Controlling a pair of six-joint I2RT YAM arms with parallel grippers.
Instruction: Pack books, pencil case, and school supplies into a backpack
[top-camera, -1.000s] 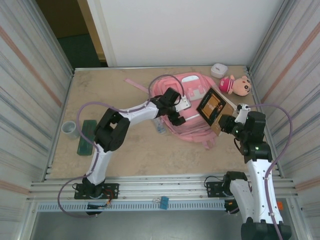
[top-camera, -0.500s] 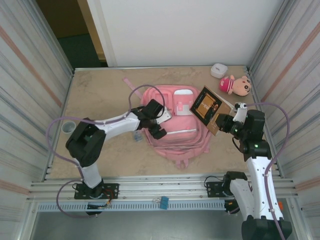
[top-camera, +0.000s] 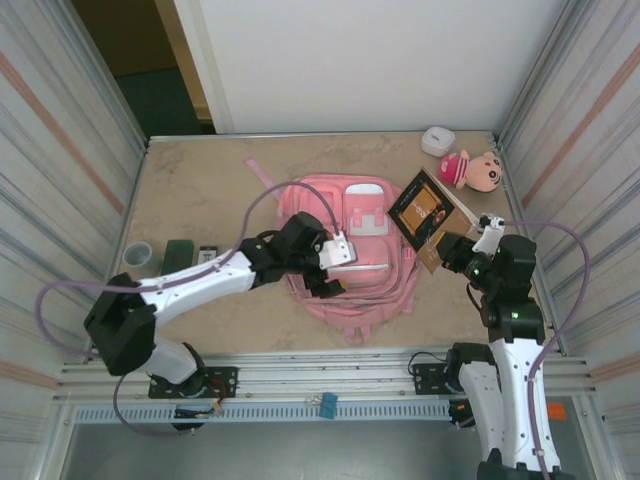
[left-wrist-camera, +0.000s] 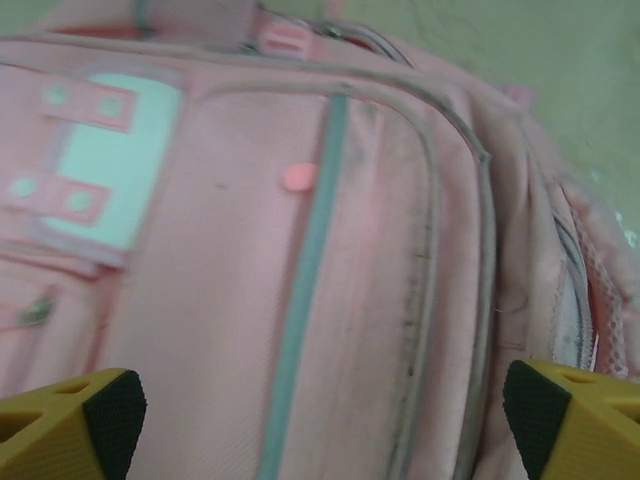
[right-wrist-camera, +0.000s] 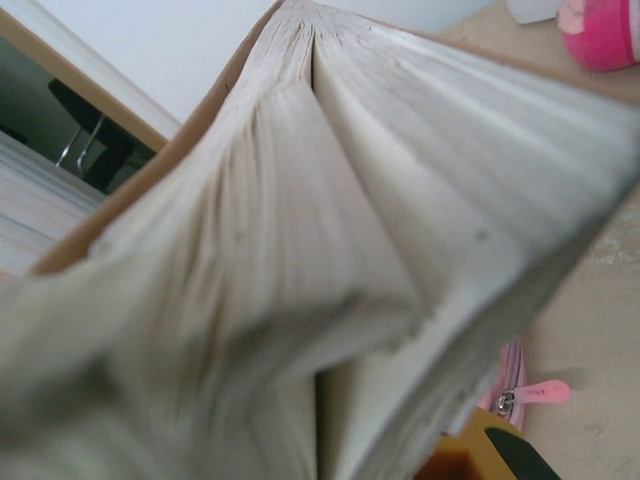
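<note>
1. Right gripper (top-camera: 447, 250): the jaws are clamped on the book (top-camera: 422, 208) at its lower corner. The book is held tilted and clear of the table, just beside the backpack's right edge.
2. Book, wrist view: the page block (right-wrist-camera: 330, 200) fans apart, so the hold probably catches only some of the leaves. Keep your squeeze firm and move slowly.
3. Left gripper (top-camera: 330, 268): the jaws are spread wide with nothing between them. It hovers low over the front panel.
4. Backpack (top-camera: 375, 285): it lies flat at mid-table with the front pockets facing up. You cannot tell whether the main compartment is unzipped.
5. Step in hand, as judged: you need an opening before the book goes in. Bring the left fingers (left-wrist-camera: 100, 410) to the zip line on the near side and hold the mouth wide.
6. Insertion: lead with the spine so the loose pages do not snag the fabric.
7. Hazard: the plush doll (top-camera: 472, 170) lies near the book, so swing clear of it.
</note>
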